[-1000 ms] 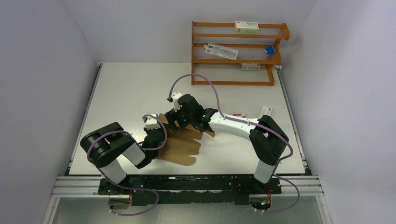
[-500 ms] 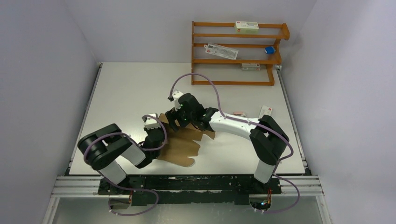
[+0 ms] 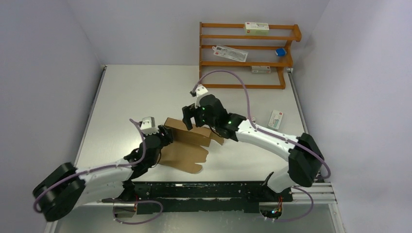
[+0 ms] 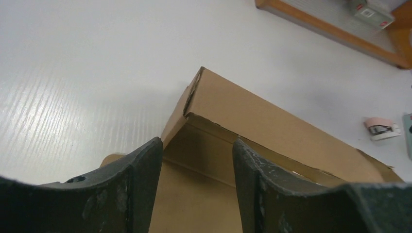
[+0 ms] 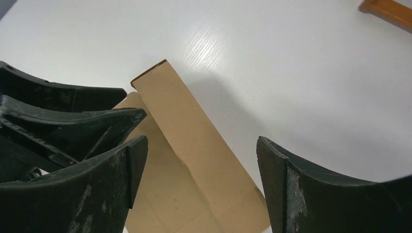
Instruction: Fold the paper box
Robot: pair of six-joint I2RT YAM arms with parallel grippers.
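Note:
The paper box point(image 3: 187, 148) is brown cardboard lying mid-table, its far strip folded up into a hollow ridge point(image 3: 190, 135) and a flat panel with rounded flaps spreading toward me. My left gripper point(image 3: 166, 136) is at the ridge's left end, open; in the left wrist view its jaws point(image 4: 197, 143) frame the box corner point(image 4: 252, 111) without pinching it. My right gripper point(image 3: 193, 118) hovers open just behind the ridge. Seen from the right wrist, its gap point(image 5: 199, 141) looks down on the box point(image 5: 187, 121), with the left gripper's fingers point(image 5: 73, 124) at the left.
A wooden shelf rack point(image 3: 248, 53) with white printed cartons stands at the back right. A small white carton point(image 3: 276, 118) lies on the table to the right. A small pink object point(image 4: 381, 127) sits beyond the box's right end.
My left gripper has opened and let go of the box's left edge, rising a little. The right gripper has lifted off the box and moved back and to the right.

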